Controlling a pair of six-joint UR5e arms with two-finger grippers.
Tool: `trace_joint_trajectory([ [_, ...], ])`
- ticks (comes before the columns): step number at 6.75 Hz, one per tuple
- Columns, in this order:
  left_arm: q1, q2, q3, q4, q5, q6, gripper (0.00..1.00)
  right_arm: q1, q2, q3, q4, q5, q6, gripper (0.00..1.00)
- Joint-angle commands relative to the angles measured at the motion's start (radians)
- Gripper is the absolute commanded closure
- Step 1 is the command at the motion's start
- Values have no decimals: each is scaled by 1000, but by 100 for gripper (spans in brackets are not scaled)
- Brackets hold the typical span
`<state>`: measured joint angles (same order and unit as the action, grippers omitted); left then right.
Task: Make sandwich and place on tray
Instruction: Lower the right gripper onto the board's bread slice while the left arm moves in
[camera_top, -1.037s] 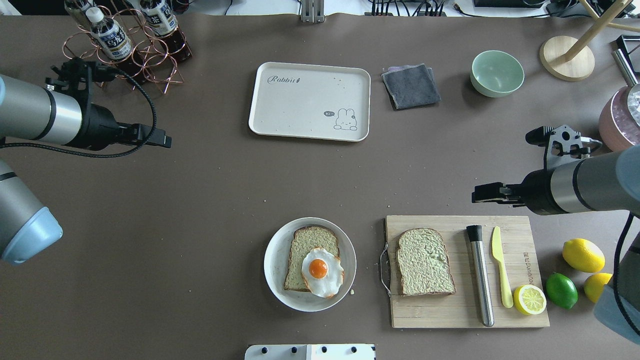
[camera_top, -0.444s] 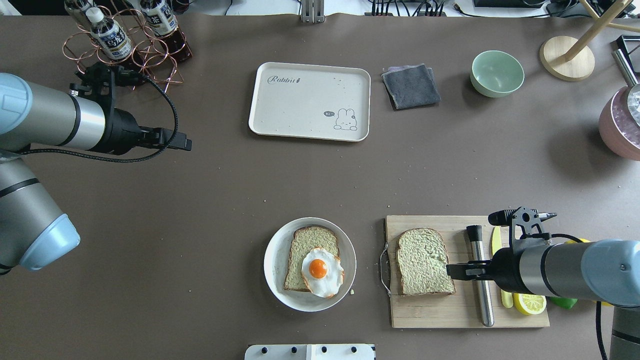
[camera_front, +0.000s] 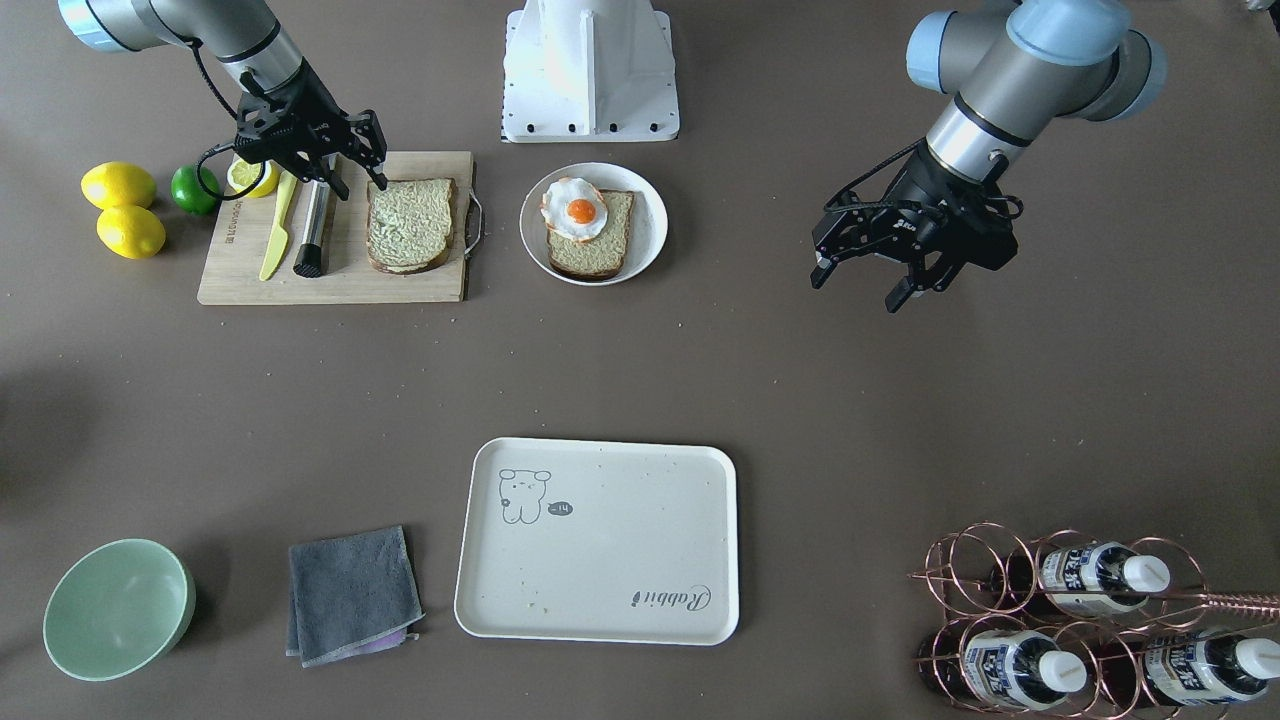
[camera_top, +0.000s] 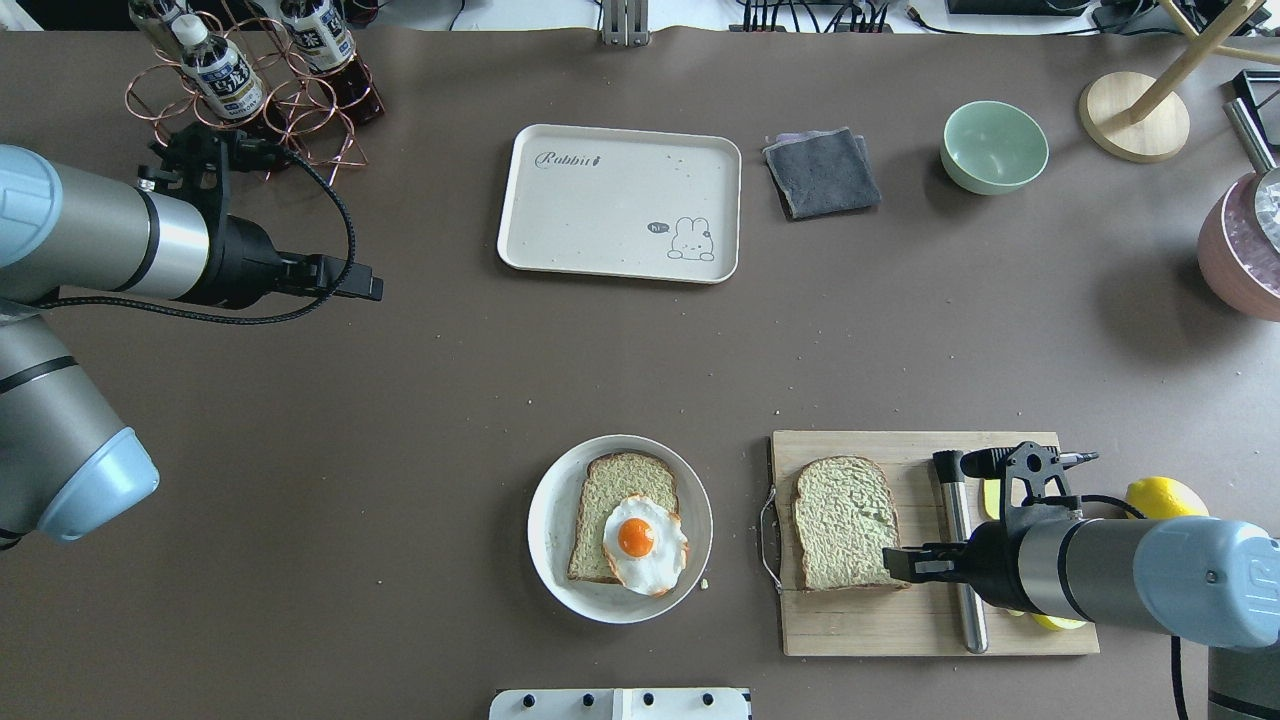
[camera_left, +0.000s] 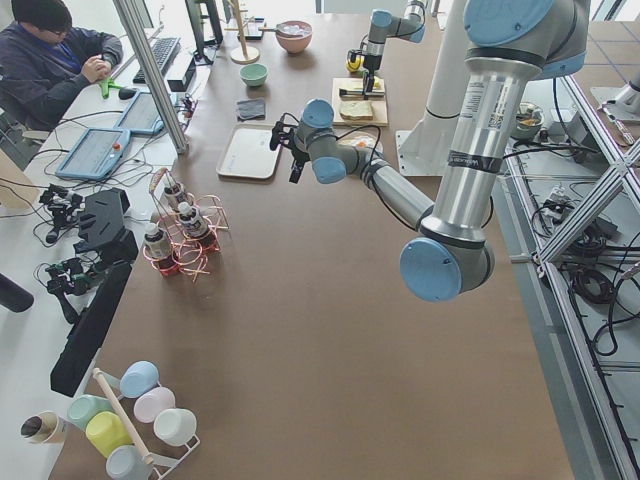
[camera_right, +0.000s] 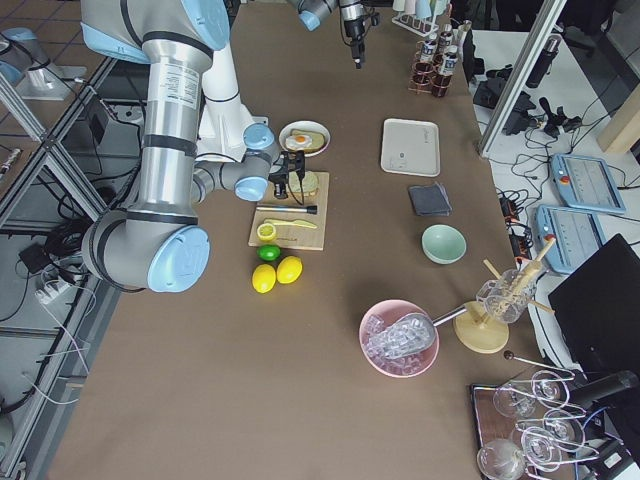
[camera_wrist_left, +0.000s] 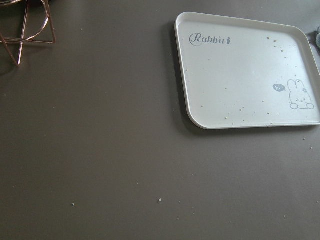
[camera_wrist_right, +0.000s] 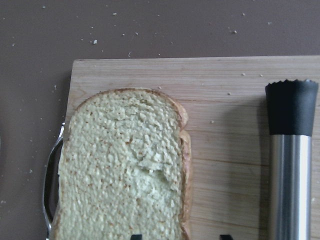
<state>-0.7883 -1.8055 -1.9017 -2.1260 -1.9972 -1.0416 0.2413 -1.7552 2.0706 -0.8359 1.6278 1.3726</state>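
Pale green crumb and brown crust mark the loose toast slice (camera_top: 845, 520), which lies flat on the wooden cutting board (camera_top: 880, 635) in the lower right of the overhead frame, its right edge free for a grip from the side. The right claw (camera_top: 897, 564) comes in low from the right of the frame, across a steel rod (camera_top: 953, 500), and its fingers (camera_wrist_right: 225, 237) stand wide apart with nothing between them; at the bottom of the wrist view one tip is over the crumb and one over bare board, on both sides of the crust. I judge this as the approach to pinch this slice and bring it to the round plate (camera_top: 545, 545), just left of the board, where the other slice (camera_top: 620, 485) waits with the fried egg (camera_top: 645, 545) on top, so the sandwich is not yet joined. The tray (camera_top: 600, 215) sits well apart in the upper middle, carrying only crumbs. The left claw (camera_top: 362, 286) hangs wide and holding nothing above bare desk (camera_top: 400, 400), left of the tray, probably to keep out of the way.
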Motion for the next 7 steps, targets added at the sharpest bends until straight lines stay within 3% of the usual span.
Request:
trace_joint_trajectory([
  [1, 0, 0, 0, 0, 0, 0, 1, -25, -3, -65, 120, -49, 23, 41],
  [2, 0, 0, 0, 0, 0, 0, 1, -25, -1, -63, 121, -49, 23, 43],
  [3, 1, -1, 0, 0, 0, 0, 1, -25, 0, -61, 120, -51, 38, 61],
  [4, 0, -1, 0, 0, 0, 0, 1, -31, 0, -61, 120, -51, 40, 66],
  [7, 0, -1, -5, 0, 2, 0, 1, -42, 2, -57, 120, -51, 52, 100],
])
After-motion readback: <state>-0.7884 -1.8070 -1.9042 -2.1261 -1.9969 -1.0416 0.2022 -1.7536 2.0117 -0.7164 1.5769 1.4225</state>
